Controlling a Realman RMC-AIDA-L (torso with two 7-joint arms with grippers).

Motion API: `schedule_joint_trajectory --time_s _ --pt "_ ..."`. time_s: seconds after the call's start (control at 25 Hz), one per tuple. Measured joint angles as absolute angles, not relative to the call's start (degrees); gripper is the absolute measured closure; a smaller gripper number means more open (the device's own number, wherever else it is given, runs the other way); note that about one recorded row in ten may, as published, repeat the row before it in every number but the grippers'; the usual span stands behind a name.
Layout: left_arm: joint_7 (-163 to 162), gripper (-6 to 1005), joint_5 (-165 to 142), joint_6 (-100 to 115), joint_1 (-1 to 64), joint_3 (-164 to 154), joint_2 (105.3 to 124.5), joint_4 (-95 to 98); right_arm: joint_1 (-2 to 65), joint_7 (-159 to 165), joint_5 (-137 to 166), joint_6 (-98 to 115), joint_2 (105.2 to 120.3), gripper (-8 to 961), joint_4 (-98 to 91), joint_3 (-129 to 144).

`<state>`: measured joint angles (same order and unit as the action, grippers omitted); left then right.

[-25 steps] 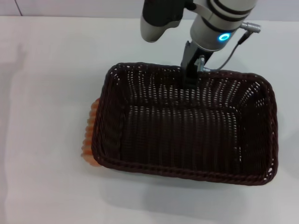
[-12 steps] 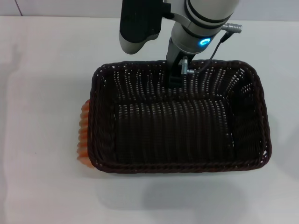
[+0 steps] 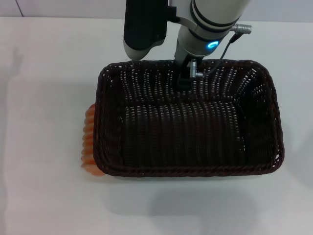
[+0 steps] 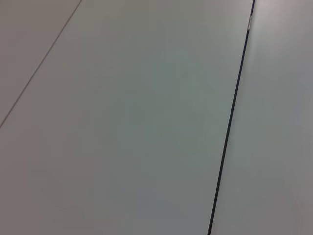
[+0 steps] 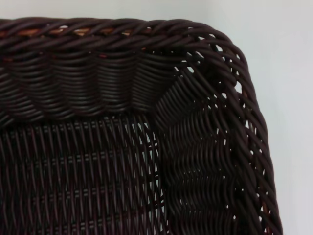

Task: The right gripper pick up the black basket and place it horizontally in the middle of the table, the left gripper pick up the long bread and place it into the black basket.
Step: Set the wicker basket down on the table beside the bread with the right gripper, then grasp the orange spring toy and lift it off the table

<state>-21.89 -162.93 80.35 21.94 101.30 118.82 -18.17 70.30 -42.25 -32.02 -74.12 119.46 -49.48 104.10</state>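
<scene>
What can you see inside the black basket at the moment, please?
Inside the black basket only the right gripper shows, at the far wall. The long bread lies outside, partly covered by the basket's left edge.

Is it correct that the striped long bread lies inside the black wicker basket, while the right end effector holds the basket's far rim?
Not quite. In the head view the long bread lies outside the black wicker basket, against its left end; the basket is empty. The right end effector is at the far rim.
</scene>
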Motion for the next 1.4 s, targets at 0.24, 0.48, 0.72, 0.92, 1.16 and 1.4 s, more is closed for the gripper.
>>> schedule_joint_trajectory --time_s 0.24,0.48,0.72,0.92,1.16,1.4 --pt "-22.2 136 -163.0 80.7 21.8 101.2 118.81 -18.1 70.1 -40.6 -31.9 -74.3 119.4 564 -49.6 105.0" --pt "-22.5 136 -163.0 80.9 21.6 101.2 118.74 -18.0 69.4 -38.2 -29.6 -73.0 119.35 484 -51.5 105.7" --pt "-22.6 136 -163.0 81.0 21.3 101.3 118.73 -18.0 69.0 -35.4 -27.1 -70.5 119.36 457 -53.4 107.0" --pt "-22.6 136 -162.9 81.0 21.0 101.5 118.67 -17.9 65.6 -32.7 -22.8 -64.4 119.03 458 -60.6 104.3" --pt "-22.9 137 -163.0 80.6 20.9 101.2 118.64 -17.7 56.4 -32.8 -20.9 -53.7 118.98 460 -71.1 100.6" --pt "-27.1 137 -163.2 80.5 20.0 101.0 118.47 -16.1 40.9 -32.9 -22.7 -34.1 119.3 460 -83.9 101.4"
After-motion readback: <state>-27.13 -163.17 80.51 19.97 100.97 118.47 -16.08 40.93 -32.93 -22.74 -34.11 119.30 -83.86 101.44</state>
